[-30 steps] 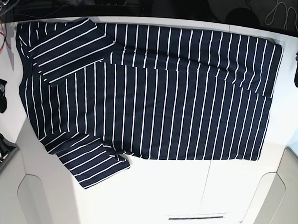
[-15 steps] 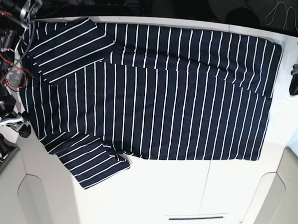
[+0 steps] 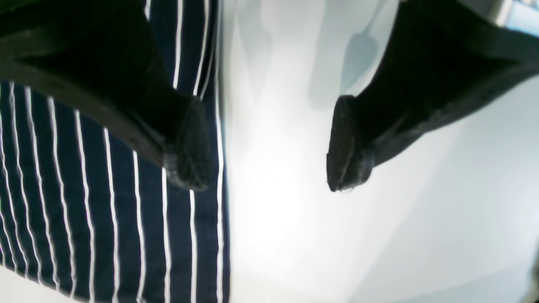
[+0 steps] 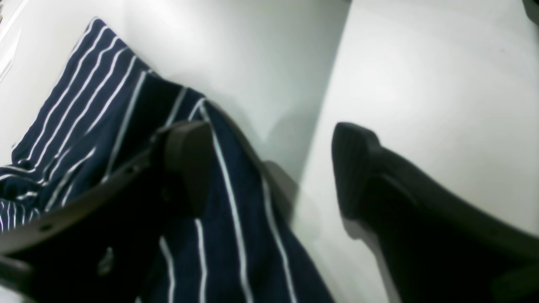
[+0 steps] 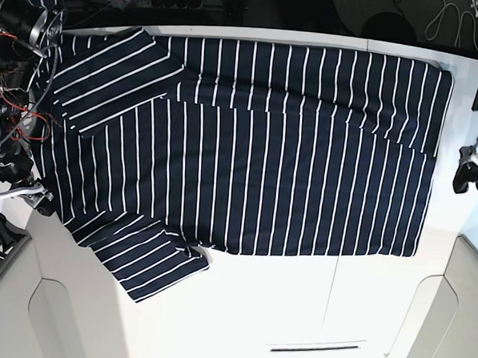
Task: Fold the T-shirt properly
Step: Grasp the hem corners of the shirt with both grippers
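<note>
Grippers, left [image 3: 269,143] and right [image 4: 269,168], open, empty, straddling opposite shirt [image 5: 249,147] edges; both newly lowered at table [image 5: 296,310] sides.

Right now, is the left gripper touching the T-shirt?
Cannot tell. In the left wrist view the left gripper is open, one finger over the T-shirt hem, the other over the white table, but its height above the cloth is unclear.
</note>
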You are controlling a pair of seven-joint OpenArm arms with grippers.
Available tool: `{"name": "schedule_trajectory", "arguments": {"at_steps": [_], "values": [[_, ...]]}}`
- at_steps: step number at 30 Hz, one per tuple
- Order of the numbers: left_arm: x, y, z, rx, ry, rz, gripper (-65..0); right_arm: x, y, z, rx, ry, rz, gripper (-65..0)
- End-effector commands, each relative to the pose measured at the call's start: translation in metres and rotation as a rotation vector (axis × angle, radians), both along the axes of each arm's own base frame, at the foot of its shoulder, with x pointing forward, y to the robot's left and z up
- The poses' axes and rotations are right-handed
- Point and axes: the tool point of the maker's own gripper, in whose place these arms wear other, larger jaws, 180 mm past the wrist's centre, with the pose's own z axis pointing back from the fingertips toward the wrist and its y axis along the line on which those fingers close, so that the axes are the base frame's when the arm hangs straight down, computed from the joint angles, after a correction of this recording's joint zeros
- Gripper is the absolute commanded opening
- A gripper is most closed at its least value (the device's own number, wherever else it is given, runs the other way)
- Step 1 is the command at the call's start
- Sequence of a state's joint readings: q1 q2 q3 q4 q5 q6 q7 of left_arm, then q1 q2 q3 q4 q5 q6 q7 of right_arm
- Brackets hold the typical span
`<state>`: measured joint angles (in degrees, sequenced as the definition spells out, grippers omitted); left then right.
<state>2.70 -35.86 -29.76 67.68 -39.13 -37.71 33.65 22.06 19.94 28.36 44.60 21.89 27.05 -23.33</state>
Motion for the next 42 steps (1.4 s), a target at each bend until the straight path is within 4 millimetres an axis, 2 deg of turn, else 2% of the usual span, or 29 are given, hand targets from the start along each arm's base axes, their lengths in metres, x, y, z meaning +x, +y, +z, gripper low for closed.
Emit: {"name": "schedule_trajectory", "arguments": {"at_steps": [1,10,14,17,22,29,36,40,42], "values": [[0.017,0.01,0.021,0.01,-0.065,0.01,-19.4,0.009,-0.011,0.016,-0.034,-0.034,-0.005,-21.1],[0.066,0.004,0.002,-0.052,-0.061,0.028,-19.4,0.007,-0.012,0.014,-0.041,-0.024,-0.001,-21.1],[0.082,0.0,-0.003,-0.056,-0.055,0.026,-19.4,0.007,-0.012,0.014,-0.038,-0.023,-0.001,-21.1],[0.089,-0.007,-0.014,-0.081,-0.025,0.041,-19.4,0.008,-0.011,0.016,-0.023,-0.033,-0.006,-21.1],[0.094,-0.033,-0.037,-0.122,0.012,0.023,-19.4,0.008,-0.008,0.014,-0.009,-0.025,-0.001,-21.1],[0.099,-0.058,-0.048,-0.16,0.017,0.002,-19.4,0.011,0.011,0.018,0.066,-0.057,0.04,-21.1],[0.101,-0.063,-0.049,-0.179,0.013,0.002,-19.4,0.013,0.048,0.009,0.128,-0.057,0.107,-21.1],[0.1,-0.065,-0.049,-0.196,0.026,0.0,-19.5,0.014,0.058,0.007,0.124,-0.05,0.137,-21.3],[0.101,-0.065,-0.049,-0.195,0.027,-0.001,-19.7,0.014,0.061,0.005,0.105,-0.037,0.157,-27.3]]}}
